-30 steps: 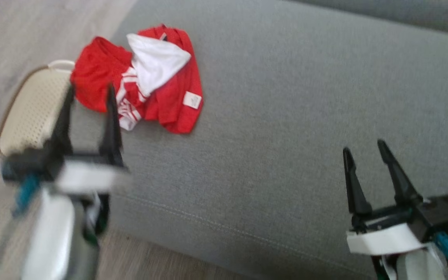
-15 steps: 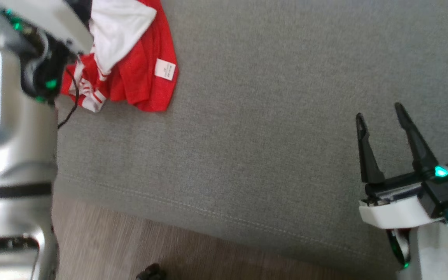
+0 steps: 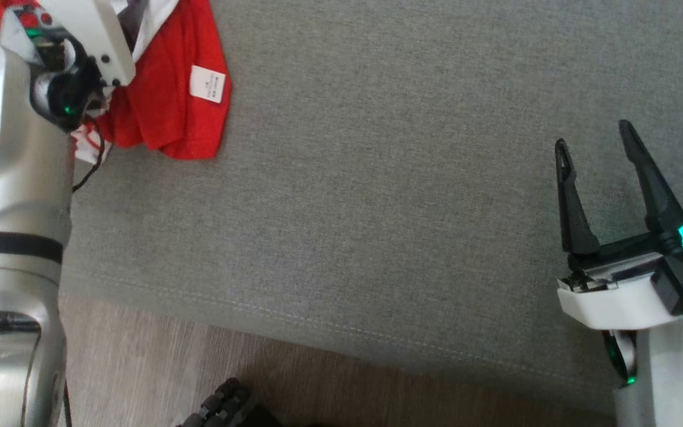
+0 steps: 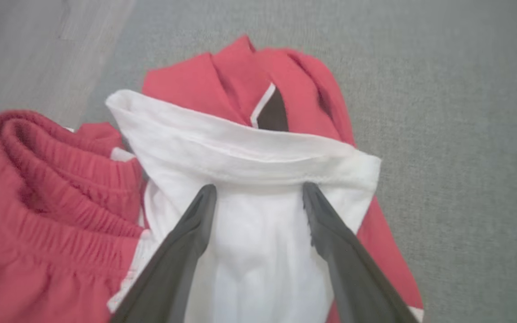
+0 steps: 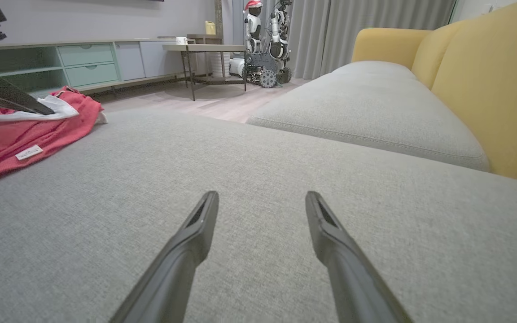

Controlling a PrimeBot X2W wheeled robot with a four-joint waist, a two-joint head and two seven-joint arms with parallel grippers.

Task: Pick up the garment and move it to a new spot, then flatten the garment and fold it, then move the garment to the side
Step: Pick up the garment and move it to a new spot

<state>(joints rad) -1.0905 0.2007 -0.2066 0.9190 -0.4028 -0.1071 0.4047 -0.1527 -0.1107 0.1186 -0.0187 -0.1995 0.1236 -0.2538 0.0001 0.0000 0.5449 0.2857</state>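
Observation:
The garment (image 3: 169,101) is a crumpled red piece with a white lining and a white label, lying at the grey sofa cushion's far left corner. My left arm reaches over it. In the left wrist view the left gripper (image 4: 258,193) is open, its two dark fingers (image 4: 186,242) spread over the white lining (image 4: 249,233), just short of the lining's folded hem. A red elastic waistband (image 4: 52,179) bunches at the left. My right gripper (image 3: 593,139) is open above bare cushion at the right; the right wrist view shows the right gripper (image 5: 262,199) with the garment (image 5: 16,134) far to its left.
The grey cushion (image 3: 389,196) stretches between both arms, its seamed front edge meeting wood floor (image 3: 140,373) below. A yellow sofa back (image 5: 487,80), a second seat cushion (image 5: 366,103), a low cabinet (image 5: 70,63), a table and another robot (image 5: 263,40) stand beyond.
The head camera has swung, shifting the whole picture. My left arm has reached forward over the garment. The right gripper stays open over the bare cushion.

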